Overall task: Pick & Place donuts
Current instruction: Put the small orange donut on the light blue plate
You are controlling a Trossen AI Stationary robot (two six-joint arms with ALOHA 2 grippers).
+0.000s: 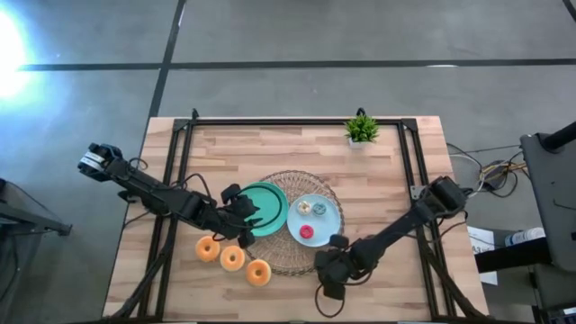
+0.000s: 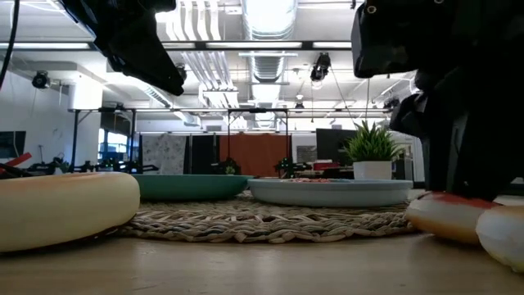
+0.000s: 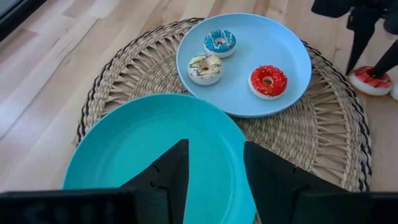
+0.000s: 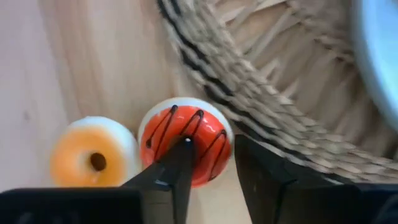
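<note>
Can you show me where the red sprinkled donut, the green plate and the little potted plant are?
Red sprinkled donut point(image 3: 268, 81): left wrist view, on its frosted ring.
Green plate point(image 3: 137, 149): left wrist view, on its bare middle.
Potted plant point(image 1: 362, 128): high view, on its leaves.

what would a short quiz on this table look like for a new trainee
1. How many small donuts lie on the light-blue plate?
2. True or false: the left gripper is shut on a donut.
3. What does the right gripper hover over? A: the red striped donut. B: the potted plant. C: a large orange donut.

Key: 1 three; 2 false, it is open and holds nothing; 3 A.
</note>
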